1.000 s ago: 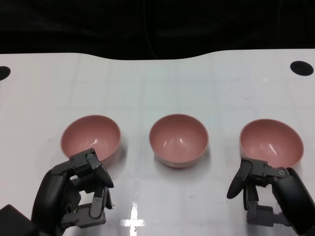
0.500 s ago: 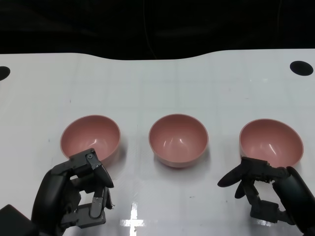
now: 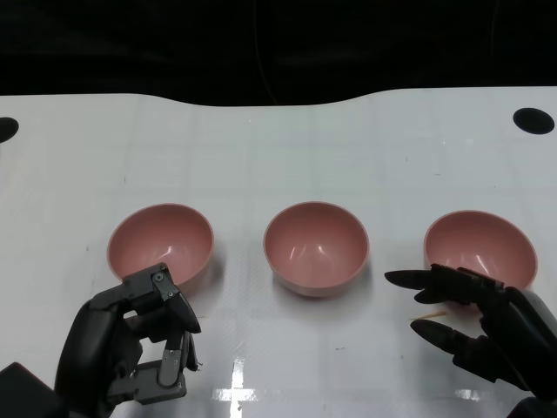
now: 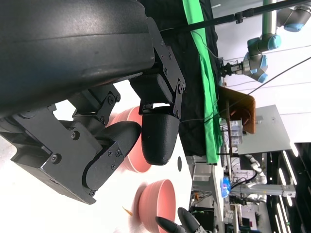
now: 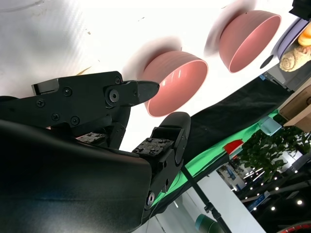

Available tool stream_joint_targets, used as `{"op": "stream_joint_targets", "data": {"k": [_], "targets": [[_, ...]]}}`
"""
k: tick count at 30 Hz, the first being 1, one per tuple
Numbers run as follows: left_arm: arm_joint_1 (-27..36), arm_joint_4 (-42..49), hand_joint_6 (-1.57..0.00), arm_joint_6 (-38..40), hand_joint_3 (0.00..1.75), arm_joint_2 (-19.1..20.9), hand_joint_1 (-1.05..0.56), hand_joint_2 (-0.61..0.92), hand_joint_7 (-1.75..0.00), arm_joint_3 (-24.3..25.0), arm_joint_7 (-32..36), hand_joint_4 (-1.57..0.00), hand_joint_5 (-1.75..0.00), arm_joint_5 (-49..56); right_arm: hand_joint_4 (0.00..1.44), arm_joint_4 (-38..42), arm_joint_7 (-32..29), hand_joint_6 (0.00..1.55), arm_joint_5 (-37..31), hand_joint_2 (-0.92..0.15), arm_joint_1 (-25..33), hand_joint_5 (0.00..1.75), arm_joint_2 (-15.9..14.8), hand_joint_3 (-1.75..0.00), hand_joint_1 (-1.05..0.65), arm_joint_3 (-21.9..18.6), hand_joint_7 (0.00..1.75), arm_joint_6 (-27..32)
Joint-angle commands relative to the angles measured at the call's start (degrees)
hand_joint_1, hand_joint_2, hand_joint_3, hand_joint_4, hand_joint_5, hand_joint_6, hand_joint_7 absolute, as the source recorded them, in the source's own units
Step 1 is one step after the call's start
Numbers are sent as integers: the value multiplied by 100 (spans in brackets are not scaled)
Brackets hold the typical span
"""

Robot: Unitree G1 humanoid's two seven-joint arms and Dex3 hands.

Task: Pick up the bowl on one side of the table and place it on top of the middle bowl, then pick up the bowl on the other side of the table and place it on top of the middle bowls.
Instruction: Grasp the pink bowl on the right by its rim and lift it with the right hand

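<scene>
Three pink bowls stand in a row on the white table (image 3: 278, 148): the left bowl (image 3: 160, 242), the middle bowl (image 3: 315, 247) and the right bowl (image 3: 479, 247), each apart from the others and empty. My left hand (image 3: 130, 348) hovers just in front of the left bowl, fingers curled in on nothing. In front of the right bowl, my right hand (image 3: 477, 320) has its fingers spread and stretched toward the middle, touching no bowl. The left wrist view shows curled fingers (image 4: 158, 133) with pink bowls beyond. The right wrist view shows two bowls (image 5: 177, 82) past spread fingers (image 5: 170, 136).
A round black hole (image 3: 533, 120) marks the table's far right, and another (image 3: 4, 129) shows at the far left edge. The table's curved back edge meets black backdrop. A small tan sliver (image 3: 432, 311) lies on the table by my right hand.
My right hand's fingers have uncurled and spread out toward the middle of the table. The left hand and the three bowls have not moved.
</scene>
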Motion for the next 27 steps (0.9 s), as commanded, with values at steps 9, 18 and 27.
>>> {"op": "stream_joint_targets", "data": {"k": [9,18,27], "targets": [[54,-8,-81,-28,142,106,-12,40,-155,29,-9,-88,-173,-3,11,-594,-726,26,-1285,-86,42,64,-291,-1,-66,-93,12,583],[41,4,-81,-33,143,122,-12,40,-155,33,-37,-87,-173,-52,9,-723,-797,25,-1325,-87,59,64,-357,0,-68,7,9,781],[9,39,-82,-34,143,132,-13,39,-155,55,4,-89,-171,-18,0,-833,-832,21,-1393,-88,44,64,-399,0,-71,28,5,873]]}}
